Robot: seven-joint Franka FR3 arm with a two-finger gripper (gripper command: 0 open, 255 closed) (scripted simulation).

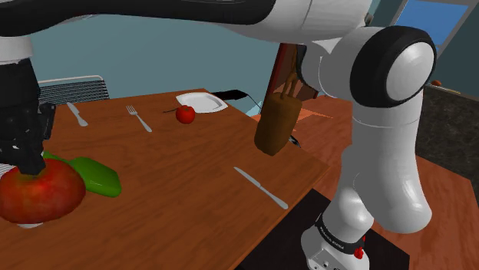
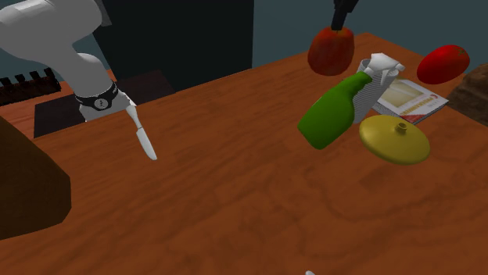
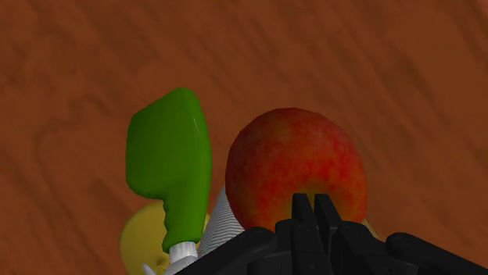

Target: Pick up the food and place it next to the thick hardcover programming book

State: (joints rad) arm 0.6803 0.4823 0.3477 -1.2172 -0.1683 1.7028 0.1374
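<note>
A large red-and-yellow apple (image 1: 38, 192) (image 2: 330, 48) (image 3: 293, 168) hangs just above the wooden table (image 1: 192, 176). My gripper (image 1: 31, 165) (image 2: 340, 23) (image 3: 313, 205) is shut on its top, the black fingers meeting at the stem. A flat book with a pale cover (image 2: 410, 98) lies on the table to the second exterior view's right of the apple. Beside the book rests a second red fruit (image 2: 442, 64).
A green spray bottle (image 1: 96, 175) (image 2: 332, 113) (image 3: 168, 156) lies on its side under the apple, beside a white ribbed cup (image 2: 367, 90) and a yellow lid (image 2: 395, 139). A knife (image 1: 261, 187), fork (image 1: 139, 118), plate (image 1: 202, 101), small apple (image 1: 185, 114) and brown knife block (image 1: 276, 123) are spread over the table.
</note>
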